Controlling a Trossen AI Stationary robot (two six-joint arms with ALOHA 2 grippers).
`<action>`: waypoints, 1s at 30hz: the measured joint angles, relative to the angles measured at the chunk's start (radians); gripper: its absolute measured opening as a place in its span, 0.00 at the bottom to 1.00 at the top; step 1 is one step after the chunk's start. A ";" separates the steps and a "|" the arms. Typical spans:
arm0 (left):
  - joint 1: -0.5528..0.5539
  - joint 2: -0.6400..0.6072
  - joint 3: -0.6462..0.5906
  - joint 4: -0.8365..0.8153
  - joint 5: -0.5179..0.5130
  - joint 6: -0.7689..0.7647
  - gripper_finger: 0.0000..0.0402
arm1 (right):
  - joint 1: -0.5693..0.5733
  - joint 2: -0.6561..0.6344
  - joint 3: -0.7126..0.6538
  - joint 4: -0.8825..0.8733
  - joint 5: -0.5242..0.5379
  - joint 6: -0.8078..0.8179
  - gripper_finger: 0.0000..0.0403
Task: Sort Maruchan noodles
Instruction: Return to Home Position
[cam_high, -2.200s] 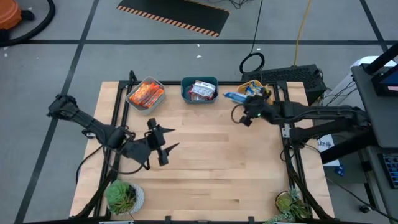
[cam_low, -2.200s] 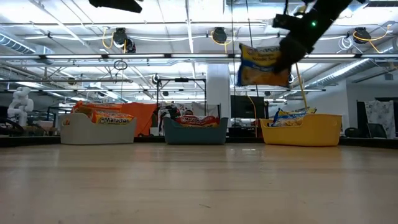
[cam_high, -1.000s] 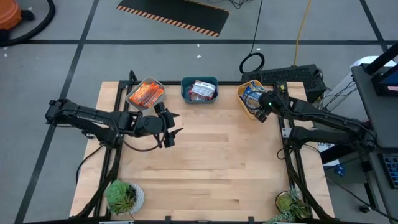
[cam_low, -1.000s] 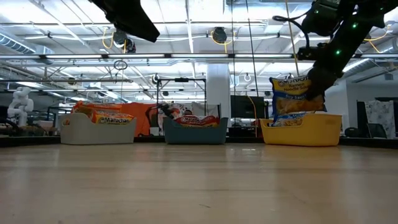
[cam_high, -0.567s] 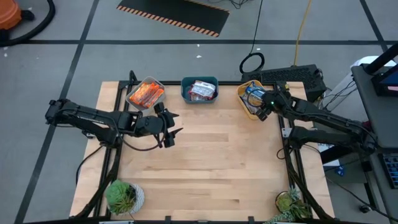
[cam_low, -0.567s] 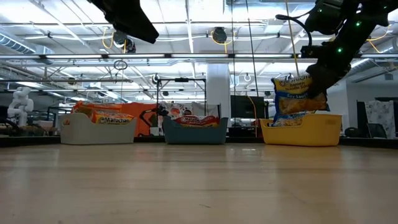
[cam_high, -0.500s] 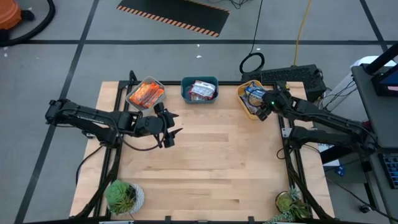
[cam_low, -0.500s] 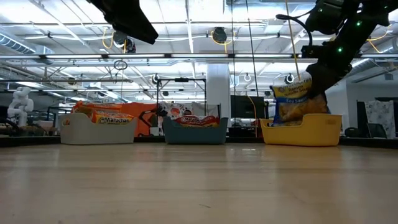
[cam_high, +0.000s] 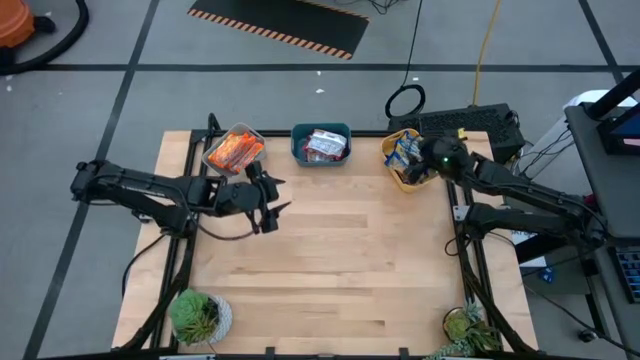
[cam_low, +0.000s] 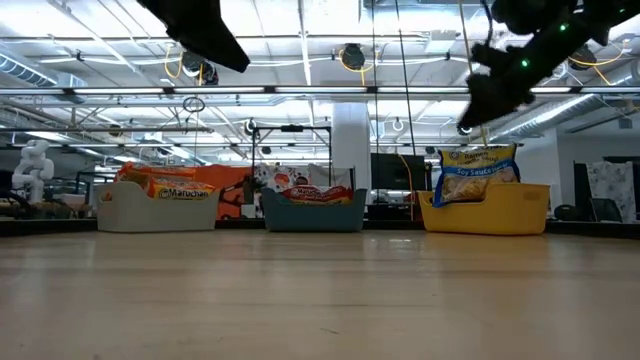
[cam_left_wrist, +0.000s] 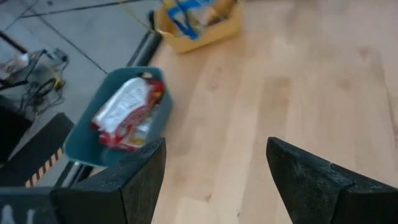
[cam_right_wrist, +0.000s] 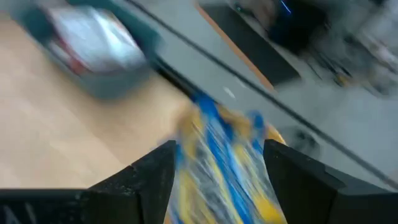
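Note:
Three tubs stand along the table's far edge. The grey tub (cam_high: 234, 150) holds orange Maruchan noodles, the teal tub (cam_high: 321, 145) silver-red ones, and the yellow tub (cam_high: 392, 170) yellow-blue ones. One yellow-blue packet (cam_low: 475, 172) stands on edge in the yellow tub, its top above the rim. My right gripper (cam_low: 482, 108) hangs open just above that packet, clear of it; the right wrist view shows the packet (cam_right_wrist: 224, 155) beyond the spread fingers. My left gripper (cam_high: 268, 205) hovers open over the wood, near the grey tub, with nothing between its fingers (cam_left_wrist: 214, 180).
Two potted plants stand at the near corners (cam_high: 198, 315) (cam_high: 468, 328). The bare wooden tabletop (cam_high: 340, 260) spreads between the arms. Black frame rails run along the table's left and right sides.
My right gripper has lowered the yellow-blue packet into the yellow tub, opened and let go, then risen and tipped upward. The packet now stands on edge in the tub by itself.

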 joint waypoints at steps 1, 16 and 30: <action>0.012 -0.014 -0.005 0.001 -0.001 -0.010 0.70 | 0.004 0.000 0.000 0.054 -0.044 -0.021 0.58; 0.224 -0.643 -0.276 0.020 0.150 0.028 0.38 | 0.071 0.005 0.001 0.389 -0.403 -0.195 0.31; 0.269 -1.001 -0.428 0.003 0.344 0.044 0.19 | 0.080 0.011 -0.208 0.816 -0.481 -0.145 0.03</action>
